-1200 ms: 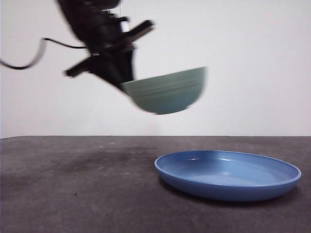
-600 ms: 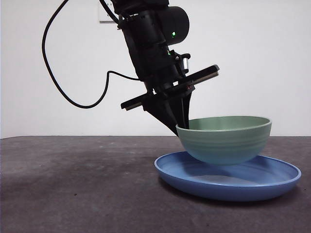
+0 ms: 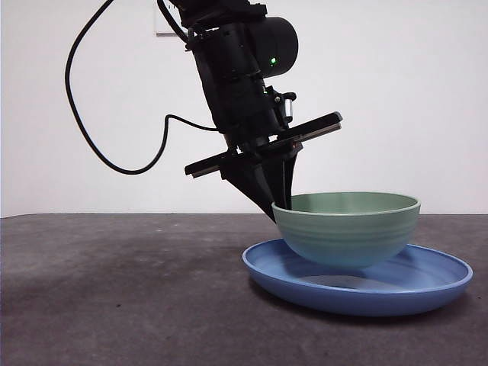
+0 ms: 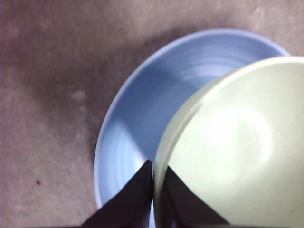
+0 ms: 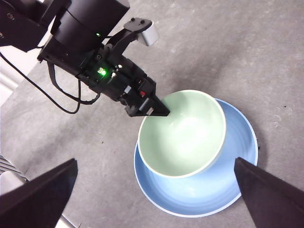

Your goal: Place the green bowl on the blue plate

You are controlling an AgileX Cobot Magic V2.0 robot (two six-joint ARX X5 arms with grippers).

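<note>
Apparently left end effector [image 4: 153, 190] pinching green bowl [image 3: 347, 227] rim over blue plate [image 3: 357, 290].

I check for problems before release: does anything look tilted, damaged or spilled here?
Nothing stands out. The bowl sits level over the plate, off-centre toward the left tool, which grips its rim. No cracks or spills.

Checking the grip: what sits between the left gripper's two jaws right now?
The green bowl's rim wall, pinched by the left gripper, one jaw inside and one outside, above the blue plate. The left wrist view shows it best.
</note>
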